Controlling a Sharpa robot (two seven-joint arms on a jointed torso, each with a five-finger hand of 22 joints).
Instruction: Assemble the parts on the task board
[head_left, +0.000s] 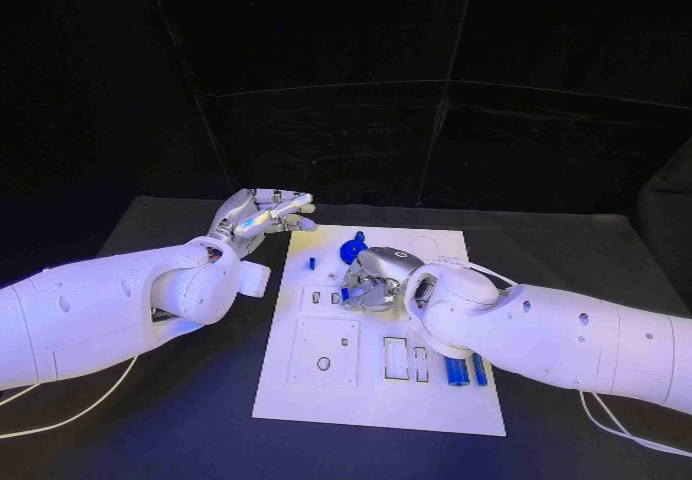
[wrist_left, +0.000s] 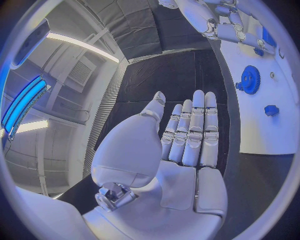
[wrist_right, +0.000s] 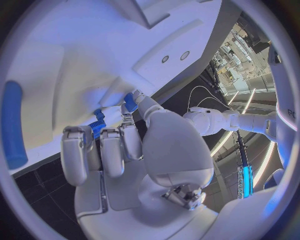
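The white board (head_left: 378, 400) lies mid-table. The right hand (head_left: 378, 278) sits over its middle, fingers curled down, pinching a small blue toothed part (wrist_right: 97, 127) above the board. The part looks light, stiff and smooth, so it is probably best held by its rim. A blue gear (wrist_left: 250, 79) stands nearer the far edge. The left hand (head_left: 265, 214) hovers off the board's far left corner, fingers straight and holding nothing.
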